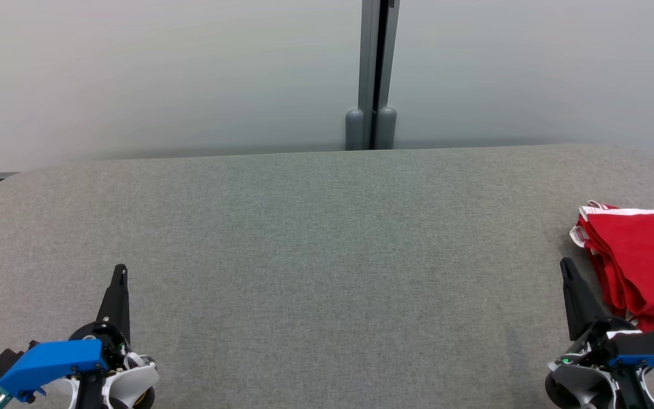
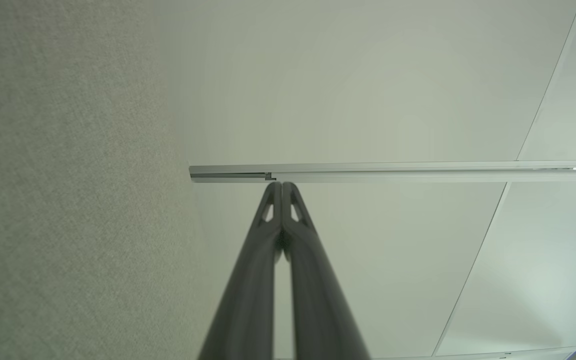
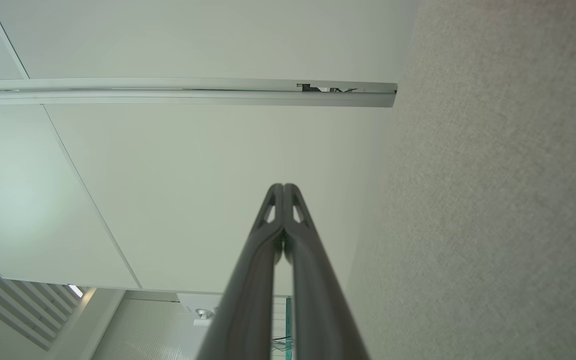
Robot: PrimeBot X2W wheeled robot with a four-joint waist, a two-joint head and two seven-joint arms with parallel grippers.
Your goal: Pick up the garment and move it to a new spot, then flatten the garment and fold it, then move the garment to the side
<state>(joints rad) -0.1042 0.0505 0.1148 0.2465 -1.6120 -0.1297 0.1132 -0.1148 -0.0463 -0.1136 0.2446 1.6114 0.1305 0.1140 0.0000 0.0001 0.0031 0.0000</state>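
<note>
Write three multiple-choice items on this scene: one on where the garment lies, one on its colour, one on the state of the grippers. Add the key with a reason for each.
1. Where on the table does the garment lie?
A. at the robot's far left
B. in the middle
C. at the robot's right edge

2. What colour is the garment?
A. red with white trim
B. blue
C. black

3. How do the left gripper and the right gripper stand?
A. both wide open
B. both shut and empty
C. right shut on the garment

Key:
1 C, since the head view shows it folded at the table's right edge, near the right gripper.
2 A, since the cloth is red with white bands along its far edge.
3 B, since each wrist view shows the two fingers pressed together with nothing between them.
</note>
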